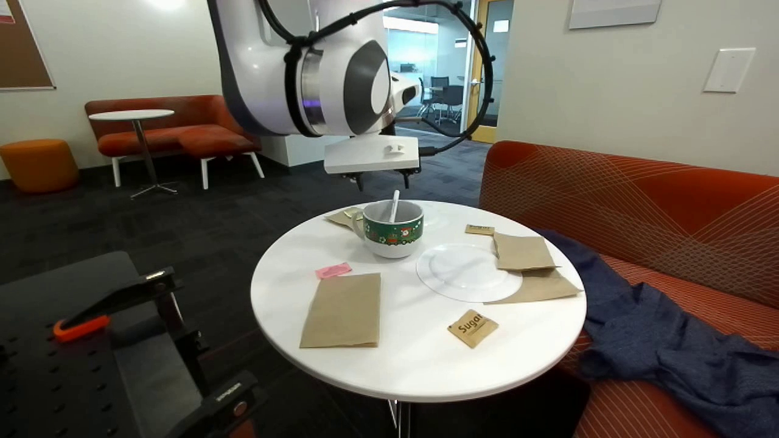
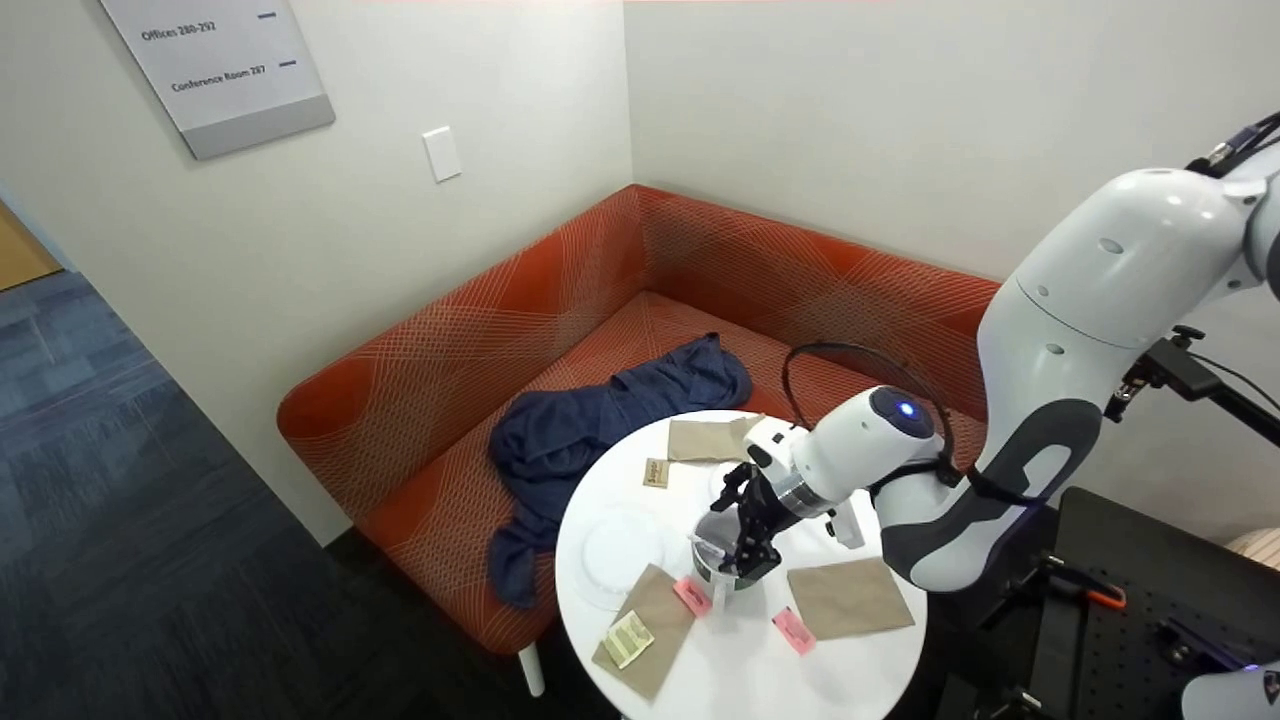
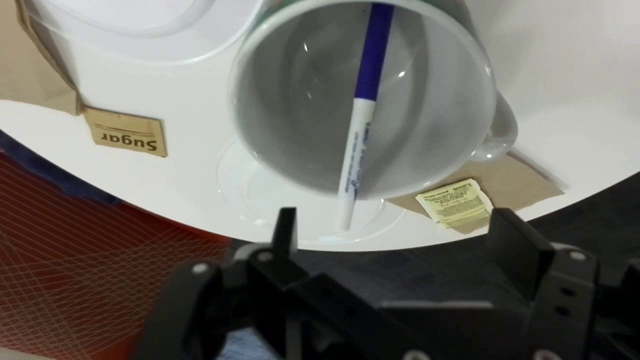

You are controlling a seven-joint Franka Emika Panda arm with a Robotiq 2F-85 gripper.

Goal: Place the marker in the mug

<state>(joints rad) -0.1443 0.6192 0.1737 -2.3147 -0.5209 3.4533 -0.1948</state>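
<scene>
The mug (image 1: 392, 236) stands upright on the round white table, white with a dark green band. It also shows in the wrist view (image 3: 452, 110) and is partly hidden by the gripper in an exterior view (image 2: 706, 562). The marker (image 3: 366, 107) leans inside the mug, its blue-purple end down inside and its white end sticking out over the rim. Its white end also shows in an exterior view (image 1: 395, 204). My gripper (image 1: 383, 181) is above the mug, pointing down. In the wrist view its fingers (image 3: 395, 217) are wide apart with nothing between them, apart from the marker.
The round white table (image 1: 426, 365) holds brown napkins (image 1: 342, 311), a clear plate (image 1: 465, 272), a brown sugar packet (image 1: 473, 328), pink packets (image 2: 793, 632) and a yellow packet (image 3: 456, 204). An orange sofa (image 2: 480, 330) with a dark blue cloth (image 2: 590, 430) stands beside it.
</scene>
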